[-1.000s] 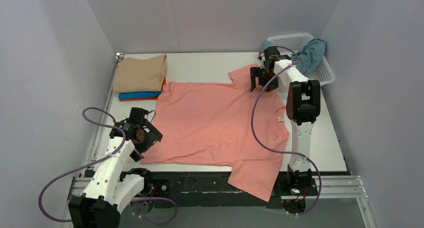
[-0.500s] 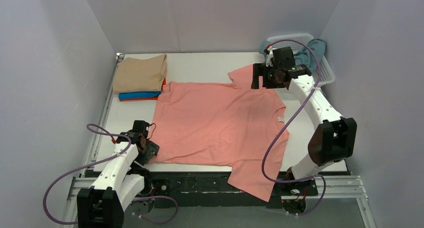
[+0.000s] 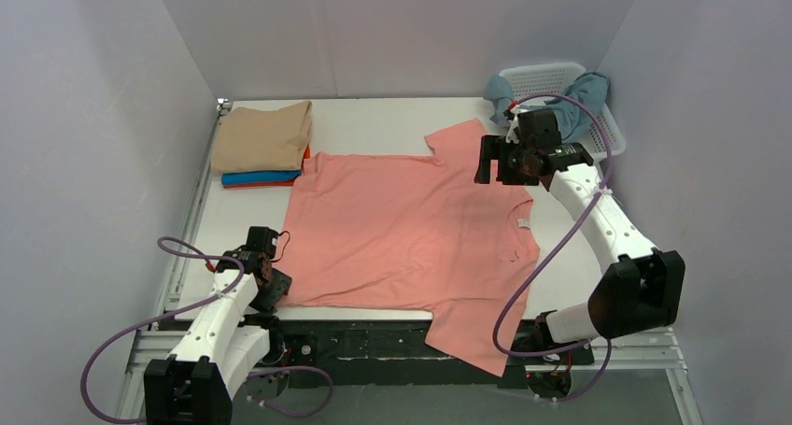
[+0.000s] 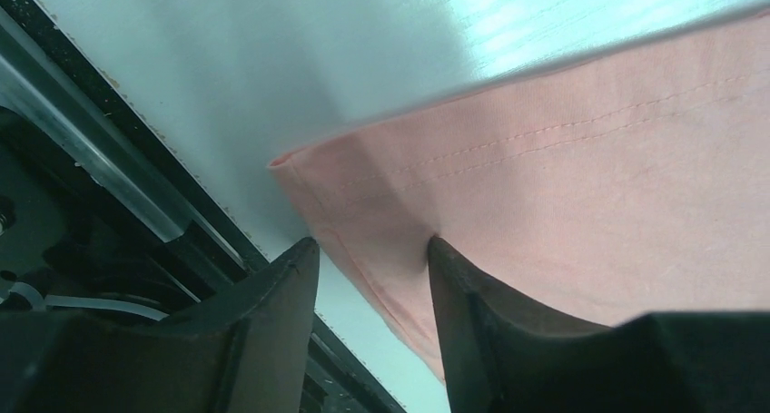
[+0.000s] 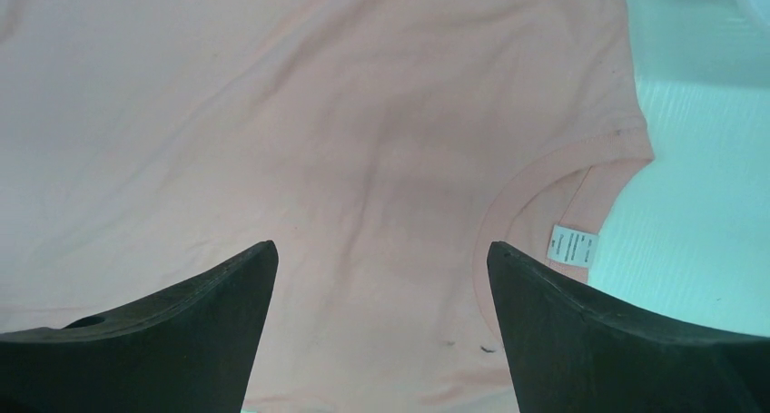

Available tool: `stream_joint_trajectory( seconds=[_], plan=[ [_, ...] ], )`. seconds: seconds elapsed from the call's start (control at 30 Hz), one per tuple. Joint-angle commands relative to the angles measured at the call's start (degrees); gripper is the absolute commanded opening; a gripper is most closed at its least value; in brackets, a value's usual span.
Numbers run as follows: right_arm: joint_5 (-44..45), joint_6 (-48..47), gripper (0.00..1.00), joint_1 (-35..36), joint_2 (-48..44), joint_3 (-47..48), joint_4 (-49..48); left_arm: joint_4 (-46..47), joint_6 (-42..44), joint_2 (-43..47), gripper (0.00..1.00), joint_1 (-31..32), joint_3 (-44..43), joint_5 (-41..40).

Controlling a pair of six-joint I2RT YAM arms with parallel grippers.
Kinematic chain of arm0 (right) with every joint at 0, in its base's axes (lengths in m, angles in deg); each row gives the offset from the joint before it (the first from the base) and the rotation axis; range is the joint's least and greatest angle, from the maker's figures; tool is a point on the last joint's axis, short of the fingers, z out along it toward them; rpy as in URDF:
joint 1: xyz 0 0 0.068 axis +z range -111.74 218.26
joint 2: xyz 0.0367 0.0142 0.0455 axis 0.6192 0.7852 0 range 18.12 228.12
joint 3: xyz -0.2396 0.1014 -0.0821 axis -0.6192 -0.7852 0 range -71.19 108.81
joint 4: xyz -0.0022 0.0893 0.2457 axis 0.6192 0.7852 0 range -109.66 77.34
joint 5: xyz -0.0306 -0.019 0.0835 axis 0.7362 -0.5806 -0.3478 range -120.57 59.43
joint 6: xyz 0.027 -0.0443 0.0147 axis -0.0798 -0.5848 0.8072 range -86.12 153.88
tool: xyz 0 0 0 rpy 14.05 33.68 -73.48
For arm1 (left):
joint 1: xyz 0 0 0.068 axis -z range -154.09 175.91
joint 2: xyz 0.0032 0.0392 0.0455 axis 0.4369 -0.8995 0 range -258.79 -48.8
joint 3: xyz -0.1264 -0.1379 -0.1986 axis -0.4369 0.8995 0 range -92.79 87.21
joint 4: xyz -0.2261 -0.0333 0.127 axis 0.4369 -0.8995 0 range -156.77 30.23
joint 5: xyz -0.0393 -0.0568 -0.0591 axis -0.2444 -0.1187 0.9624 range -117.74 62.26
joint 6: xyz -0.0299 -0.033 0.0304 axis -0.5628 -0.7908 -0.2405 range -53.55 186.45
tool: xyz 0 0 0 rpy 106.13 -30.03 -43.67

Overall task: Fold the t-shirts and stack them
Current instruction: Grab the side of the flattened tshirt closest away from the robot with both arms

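Observation:
A salmon pink t-shirt (image 3: 411, 229) lies spread flat on the white table (image 3: 374, 117), one sleeve hanging over the near edge. My left gripper (image 3: 271, 290) is low at the shirt's near left hem corner. In the left wrist view the hem corner (image 4: 363, 204) lies between the part-open jaws (image 4: 372, 250), one fingertip (image 4: 445, 259) pressing the cloth. My right gripper (image 3: 492, 159) hangs open above the far right shoulder. The right wrist view looks down on the pink cloth (image 5: 318, 113) and its collar label (image 5: 573, 246) past the right gripper (image 5: 381, 250).
Folded tan (image 3: 261, 135), orange (image 3: 304, 154) and bright blue (image 3: 261, 176) shirts are stacked at the far left. A white lattice basket (image 3: 546, 72) at the far right holds a crumpled grey-blue shirt (image 3: 579, 98). The black rail (image 4: 109, 186) runs along the table's near edge.
My left gripper dropped toward the near edge onto the hem corner and its jaws narrowed. The right arm swung its elbow out to the right, the gripper shifting slightly over the shoulder.

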Motion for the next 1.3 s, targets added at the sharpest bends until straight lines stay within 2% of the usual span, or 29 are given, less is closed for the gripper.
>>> stream_joint_trajectory(
  seconds=[0.0, 0.13, 0.23, 0.37, 0.43, 0.5, 0.57, 0.7, 0.77, 0.9, 1.03, 1.27],
  plan=[
    [0.8, 2.9, 0.93, 0.9, -6.0, -2.2, 0.5, 1.6, -2.7, -4.6, 0.40, -0.2, 5.9, 1.1],
    [1.9, 3.9, 0.92, 4.4, -9.5, -4.8, 4.5, 2.4, -2.7, -5.9, 0.21, -0.2, 5.5, 1.9],
    [0.9, 3.8, 0.90, 10.4, -10.8, -7.4, 8.3, 1.6, -2.7, -5.7, 0.00, -0.3, 4.5, 1.9],
    [0.1, 4.4, 0.87, 20.4, -12.0, -11.9, 15.0, 0.5, -2.4, -5.4, 0.00, -0.2, 3.3, 2.4],
    [1.4, 7.7, 0.87, 24.5, -12.8, -14.2, 18.0, 0.5, -1.9, -5.3, 0.00, -0.3, 3.0, 2.8],
    [1.4, 13.3, 0.88, 25.2, -13.3, -17.7, 18.6, 0.4, -2.2, -5.0, 0.00, -0.2, 3.0, 3.1],
    [0.5, 18.0, 0.88, 25.2, -13.3, -22.3, 16.7, 0.9, -2.5, -4.6, 0.00, -0.2, 3.7, 3.6],
    [-3.7, 21.6, 0.87, 25.2, -14.2, -29.3, 11.9, 0.9, -1.8, -4.4, 0.00, -0.2, 3.8, 4.1],
    [-1.5, 22.5, 0.89, 25.1, -13.5, -30.6, 9.9, 1.4, -1.5, -4.8, 0.00, -0.2, 3.9, 4.3],
    [5.6, 22.6, 0.92, 19.8, -5.6, -26.9, 5.7, 3.2, -1.7, -5.8, 0.00, -0.2, 4.7, 5.2],
    [6.6, 20.3, 0.90, 11.4, 4.2, -22.8, 0.8, 2.9, -1.3, -6.9, 0.00, -0.2, 4.3, 5.2],
    [4.6, 16.3, 0.90, 3.5, 19.8, -9.7, 2.8, 3.3, -2.0, -8.2, 0.00, -0.2, 3.3, 5.3]
  ],
)
